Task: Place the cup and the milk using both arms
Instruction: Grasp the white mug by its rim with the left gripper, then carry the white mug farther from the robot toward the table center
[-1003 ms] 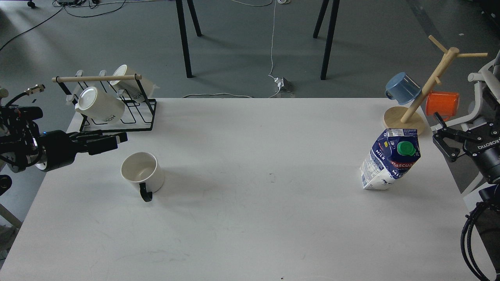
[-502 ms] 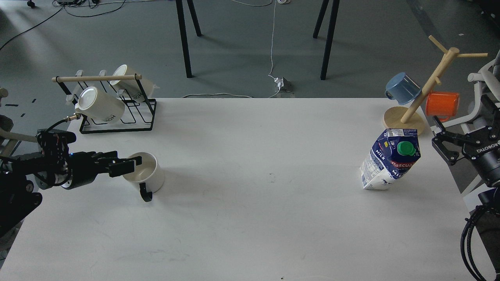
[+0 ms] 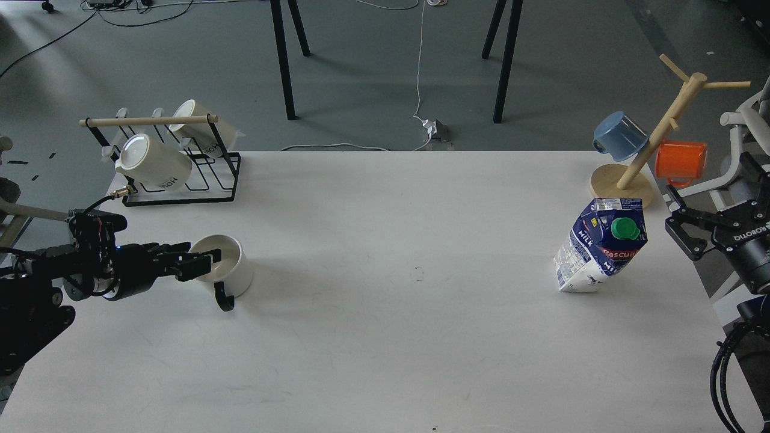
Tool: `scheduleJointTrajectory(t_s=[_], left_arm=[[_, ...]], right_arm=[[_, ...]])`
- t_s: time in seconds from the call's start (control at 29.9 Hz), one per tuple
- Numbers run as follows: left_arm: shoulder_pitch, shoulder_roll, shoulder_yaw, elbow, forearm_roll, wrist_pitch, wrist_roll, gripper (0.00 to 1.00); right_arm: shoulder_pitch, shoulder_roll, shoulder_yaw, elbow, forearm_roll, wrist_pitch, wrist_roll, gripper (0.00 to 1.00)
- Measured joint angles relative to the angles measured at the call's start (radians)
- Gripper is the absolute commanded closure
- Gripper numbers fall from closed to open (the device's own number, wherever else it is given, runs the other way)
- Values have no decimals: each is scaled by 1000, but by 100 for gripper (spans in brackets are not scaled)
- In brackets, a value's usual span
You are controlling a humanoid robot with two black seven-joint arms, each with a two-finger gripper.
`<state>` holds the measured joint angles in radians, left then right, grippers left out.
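The cup (image 3: 231, 269), cream-white with a black handle (image 3: 224, 296) facing the front, stands upright on the left of the white table (image 3: 391, 337). My left gripper (image 3: 201, 264) comes in from the left and is closing, its fingertips at the cup's left rim; the cup still rests on the table. The milk (image 3: 603, 246), a blue and white carton with a green cap, stands at the right of the table. My right gripper (image 3: 681, 227) is open and empty, a little to the right of the carton and apart from it.
A black wire rack (image 3: 180, 180) with a wooden bar holds two white lettered mugs (image 3: 153, 163) at the back left. A wooden mug tree (image 3: 625, 183) with a blue mug (image 3: 619, 135) and an orange mug (image 3: 681, 161) stands at the back right, just behind the milk.
My left gripper has come down and to the right, from behind-left of the cup to its left rim. My right gripper has shifted slightly. The cup and the milk have not moved.
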<state>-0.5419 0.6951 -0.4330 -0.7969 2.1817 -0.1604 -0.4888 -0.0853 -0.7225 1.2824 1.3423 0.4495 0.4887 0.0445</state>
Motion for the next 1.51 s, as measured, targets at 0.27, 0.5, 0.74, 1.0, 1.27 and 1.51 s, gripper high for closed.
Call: scheduleJointTrajectory(t_s=[0.27,0.5,0.74,1.0,1.27,1.51], left_arm=[[-4,7,2,21,0,0,0,100],[-13,6,-1,-8,0,5,0,100],[-91,-22,-12,-112,-9,-37,0,100],[-126,-265,1,-29,-58,-68,0,100],[-126,-366,3,44,-26,-66,0,97],[-115,-371,67,46,-26,-67,0,92]], right_arm=[[-9,0,0,0,0,0,0,1],[-16,0,0,0,0,0,1,1],[-23,0,3,-1,0,0,2,1],[-25,-1,14,-2,0,0,3,1],[-32,-2,16,-2,1,0,6,1],[-36,-2,16,0,1,0,6,1]])
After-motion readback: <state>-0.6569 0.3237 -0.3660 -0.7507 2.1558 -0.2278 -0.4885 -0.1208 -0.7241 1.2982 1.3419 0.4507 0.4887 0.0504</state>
